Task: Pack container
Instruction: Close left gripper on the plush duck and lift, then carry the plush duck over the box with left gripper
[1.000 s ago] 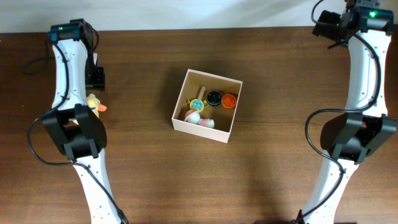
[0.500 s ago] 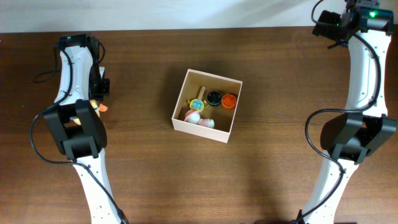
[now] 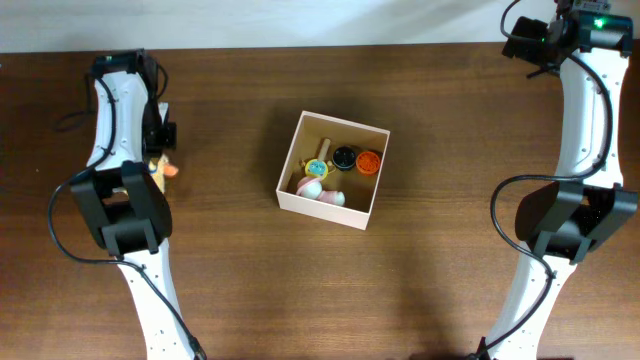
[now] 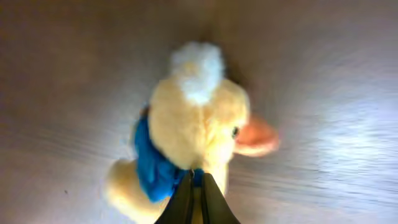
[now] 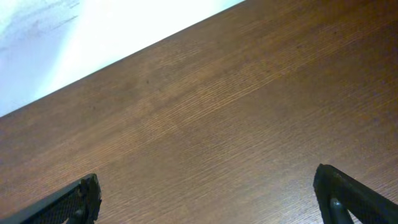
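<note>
The container [image 3: 322, 208], a square white-walled box with a tan inside, sits mid-table and holds several small toys, among them an orange disc [image 3: 369, 161] and a black one [image 3: 345, 156]. A yellow plush duck [image 3: 162, 169] with a blue scarf and orange bill is held just above the table at the far left. My left gripper [image 3: 158, 152] is over it. In the left wrist view the duck [image 4: 199, 124] fills the frame and the left gripper [image 4: 196, 177] is shut, pinching it at the scarf. My right gripper [image 5: 211, 199] stands wide open over bare wood at the table's far right corner.
The brown wooden table [image 3: 450, 250] lies around the box. The pale back edge of the table [image 5: 93, 31] is just beyond the right gripper. A black cable [image 3: 65, 105] hangs by the left arm.
My left gripper moved down onto the duck and its jaws went from open to shut on it. The right arm and the box have not moved.
</note>
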Controlling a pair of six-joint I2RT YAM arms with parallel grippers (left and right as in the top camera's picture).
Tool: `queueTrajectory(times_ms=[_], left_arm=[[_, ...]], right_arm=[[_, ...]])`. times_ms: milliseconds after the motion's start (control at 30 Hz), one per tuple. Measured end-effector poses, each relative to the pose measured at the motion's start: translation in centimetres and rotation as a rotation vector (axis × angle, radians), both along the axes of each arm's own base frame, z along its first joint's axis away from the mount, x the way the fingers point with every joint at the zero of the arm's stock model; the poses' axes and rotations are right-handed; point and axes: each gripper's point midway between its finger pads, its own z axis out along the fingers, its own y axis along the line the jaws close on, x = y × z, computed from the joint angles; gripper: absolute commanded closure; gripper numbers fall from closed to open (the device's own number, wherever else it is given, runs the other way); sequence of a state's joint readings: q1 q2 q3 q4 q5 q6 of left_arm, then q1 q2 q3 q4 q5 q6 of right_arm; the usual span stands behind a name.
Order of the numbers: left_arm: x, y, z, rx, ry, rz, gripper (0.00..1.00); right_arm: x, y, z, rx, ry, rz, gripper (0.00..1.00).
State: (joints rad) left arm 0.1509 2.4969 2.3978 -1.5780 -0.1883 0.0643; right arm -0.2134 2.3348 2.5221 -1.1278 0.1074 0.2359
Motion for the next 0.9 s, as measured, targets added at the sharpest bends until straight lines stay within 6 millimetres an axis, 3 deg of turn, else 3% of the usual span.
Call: queueTrajectory(times_ms=[267,367,500,633,767,900], left_arm=[[5.6,-2.9,9.2,-0.016,-0.338,-0.061,0.98],[7.0,-5.4,12.7,-0.048,-0.459,-0.140,0.98],[8.0,-10.8,16.2,-0.118,-0.578,-0.313,0.98],[7.7,-17.4,17.7,-0.170,-0.618,-0.515,0.98],[6.2,-23.7,17.6,-0.217,-0.600,-0.706,0.98],[4.5,-28.4,17.6,-0.248,-0.582,-0.855,0.98]], right_arm=[[0.0,0.0,0.0,0.000,0.000,0.000,0.01],[0.0,0.0,0.0,0.000,0.000,0.000,0.01],[0.0,0.0,0.0,0.000,0.000,0.000,0.01],[0.0,0.0,0.0,0.000,0.000,0.001,0.01],[0.0,0.0,0.0,0.000,0.000,0.001,0.01],[0.0,0.0,0.0,0.000,0.000,0.000,0.01]])
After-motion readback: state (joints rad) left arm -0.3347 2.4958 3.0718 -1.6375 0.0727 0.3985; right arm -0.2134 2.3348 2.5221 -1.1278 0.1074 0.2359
